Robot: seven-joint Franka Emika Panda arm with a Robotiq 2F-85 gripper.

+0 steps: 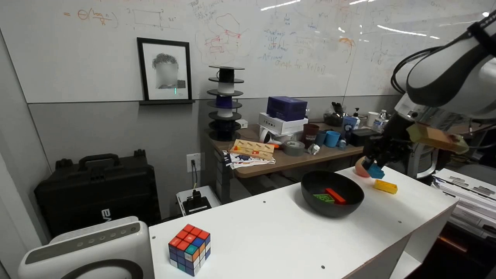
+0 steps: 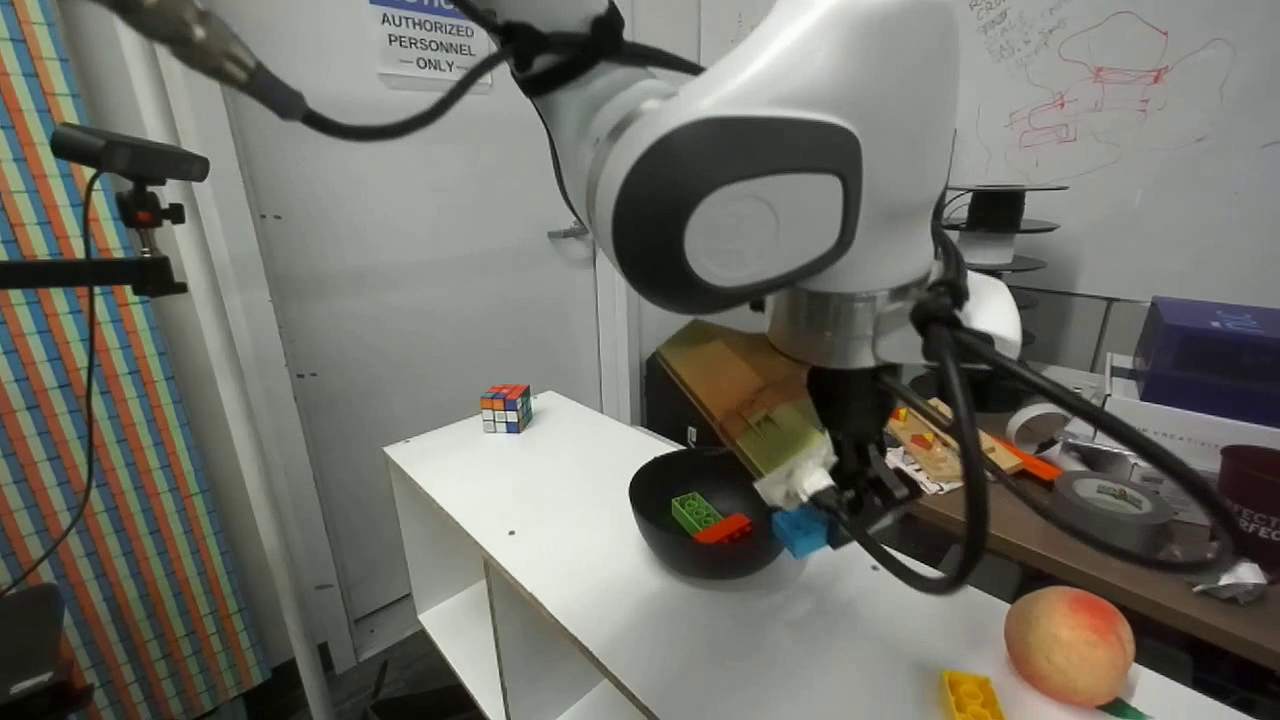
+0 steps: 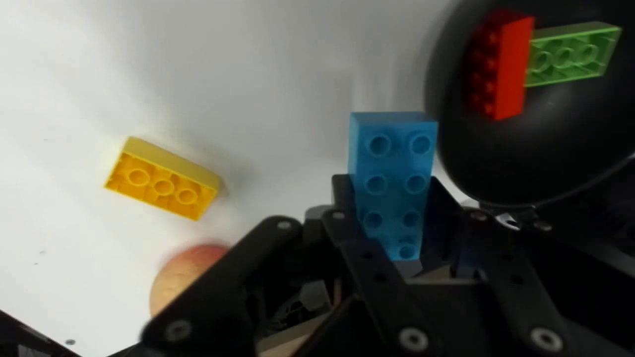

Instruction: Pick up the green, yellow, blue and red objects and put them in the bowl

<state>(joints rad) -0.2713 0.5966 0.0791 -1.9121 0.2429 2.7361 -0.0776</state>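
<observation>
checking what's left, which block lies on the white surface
The yellow block, near the peach; the end effector holds the blue block; the red block and green block are in the bowl.

Scribbled whiteboard [image 1: 248, 50] behind brown desk [image 1: 281, 161]

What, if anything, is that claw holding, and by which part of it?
The claw holds a blue toy block by its two long sides, with one end jutting out.

The tabletop [image 1: 248, 240] (white, with open compartments [image 2: 540, 640] beneath) bears a Rubik's cube [image 1: 190, 250] near one end, well apart from the rest. Towards the opposite end a wide black bowl [image 1: 325, 181] stands upright; past it lies a yellow block [image 1: 385, 186], hollow side up, with a peach [image 2: 1070, 645] near it.
</observation>
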